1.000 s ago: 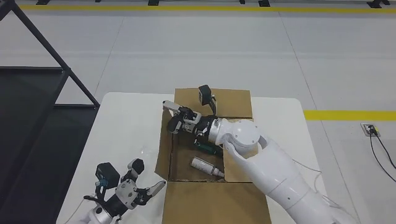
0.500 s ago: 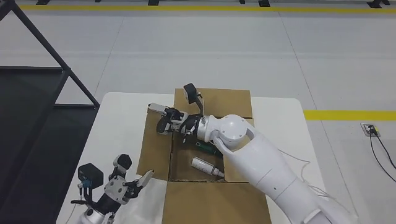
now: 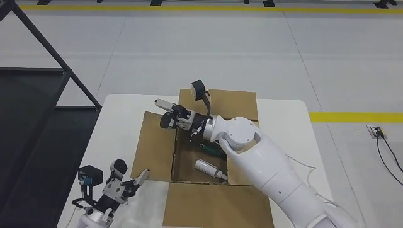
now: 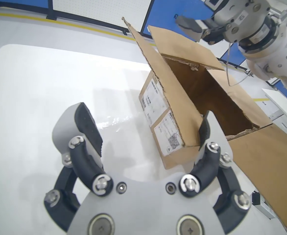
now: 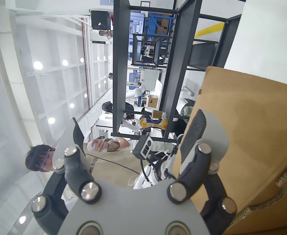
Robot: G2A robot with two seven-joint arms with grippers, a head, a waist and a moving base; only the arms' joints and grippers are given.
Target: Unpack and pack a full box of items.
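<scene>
Unpacking looks barely begun. Box point(image 3: 214, 206) sits centre frame in the top view, flaps spread, white bottle point(image 3: 211, 169) lying inside. Right gripper point(image 3: 165, 111) is by the left flap point(image 3: 154, 146), jaws apart, empty. Left gripper point(image 3: 131, 172), lower left, jaws apart, empty. Next, you likely reach down for the bottle; clear that flap.

Brown cardboard box point(image 3: 214, 206) is set on the white surface point(image 3: 119, 140), open, flaps spread outward; white labels point(image 4: 161, 121) are borne on one side wall; inside, a white bottle point(image 3: 210, 169) is laid flat; a dark green item point(image 3: 210, 150) is lodged just beside it.
</scene>
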